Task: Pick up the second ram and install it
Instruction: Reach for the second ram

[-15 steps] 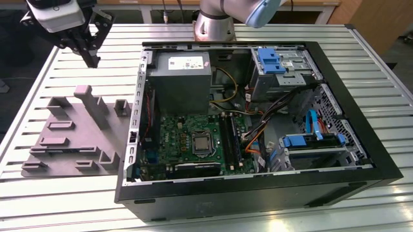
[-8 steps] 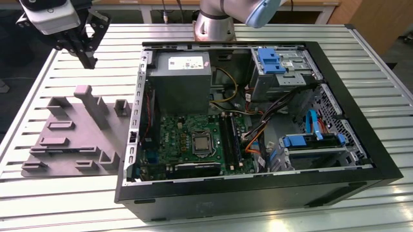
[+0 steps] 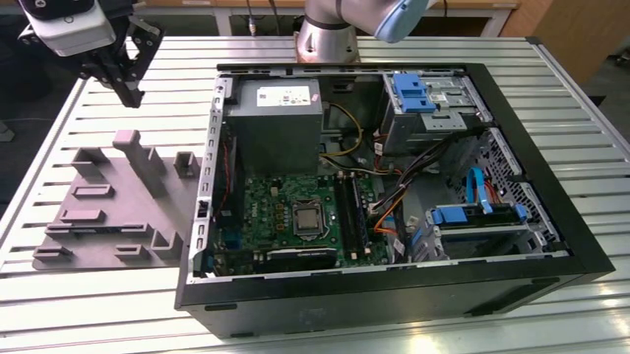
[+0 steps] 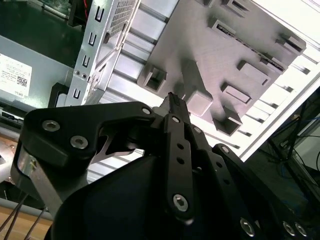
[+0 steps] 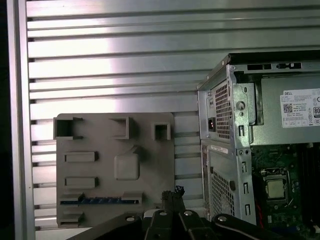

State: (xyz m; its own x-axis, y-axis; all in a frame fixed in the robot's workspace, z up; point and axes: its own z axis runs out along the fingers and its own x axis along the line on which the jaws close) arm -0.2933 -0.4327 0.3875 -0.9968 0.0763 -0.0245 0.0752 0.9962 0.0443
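Fingers [image 4: 176, 135] pinched together, nothing between them. The gripper [image 3: 130, 97] hangs high beside the grey fixture [image 3: 108, 199]. The second ram [image 5: 100, 201] sits in a fixture slot, well apart from the tips. A descent with the fingers closed or off-line would likely jab that thin board's edge.

From my desk, the exterior view shows a white label [image 3: 280, 94] on the grey power supply [image 3: 274, 110], at 12 o'clock from the motherboard [image 3: 295, 214]. In both wrist views that label carries dark print lines and a small square code [image 5: 288, 108]. A narrow white sticker [image 5: 219, 149] sits on the case's rear panel [image 5: 220, 117]. I can read no wording with certainty.
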